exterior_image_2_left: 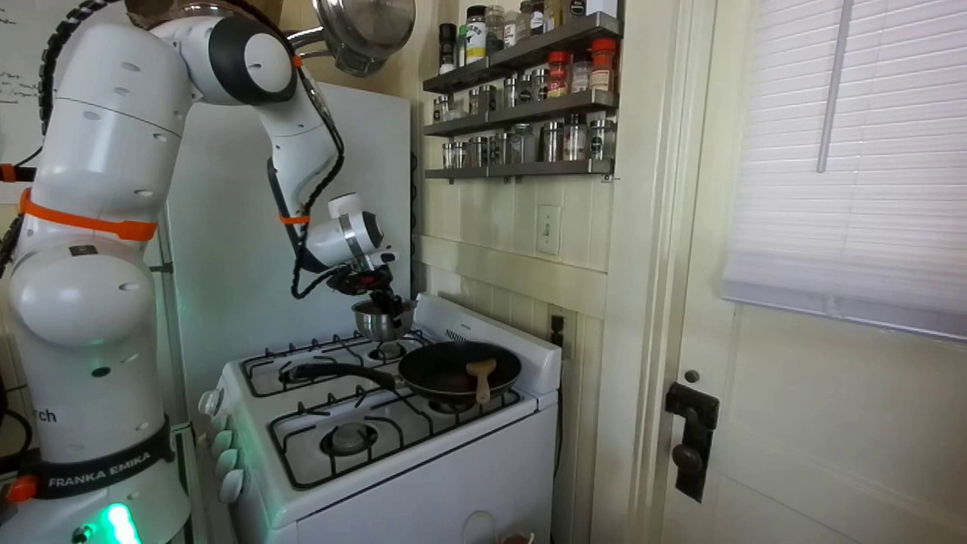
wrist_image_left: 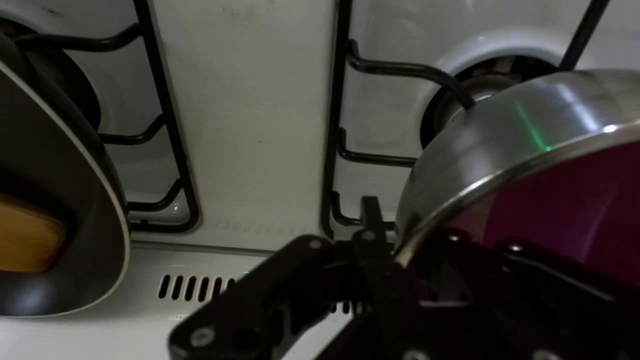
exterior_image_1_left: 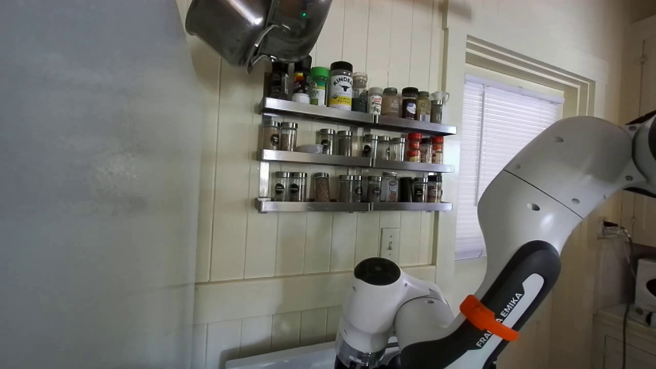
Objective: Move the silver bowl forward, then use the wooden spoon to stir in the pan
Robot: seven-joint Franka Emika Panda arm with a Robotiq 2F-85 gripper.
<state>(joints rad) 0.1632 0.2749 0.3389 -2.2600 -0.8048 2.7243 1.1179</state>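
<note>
The silver bowl (exterior_image_2_left: pixel 383 326) is over the back burner beside the fridge, roughly upright; whether it rests fully on the grate I cannot tell. My gripper (wrist_image_left: pixel 400 245) straddles the bowl's rim: one finger (wrist_image_left: pixel 371 215) is outside the wall, and the other is in the dark inside the bowl. The jaws are still closing on that wall. In an exterior view the gripper (exterior_image_2_left: pixel 391 304) points down into the bowl. The black pan (exterior_image_2_left: pixel 423 372) sits on the neighbouring back burner. A wooden spoon (exterior_image_2_left: pixel 482 370) lies in it, with one end over the near rim.
The pan's long handle (exterior_image_2_left: pixel 340 370) reaches across the stove toward the knobs, near the bowl. Behind rises the stove's back panel (exterior_image_2_left: pixel 540 370). Beside the bowl stands the fridge (exterior_image_2_left: pixel 370 166). Metal pots (exterior_image_1_left: pixel 230 31) hang above, near spice shelves (exterior_image_1_left: pixel 318 158).
</note>
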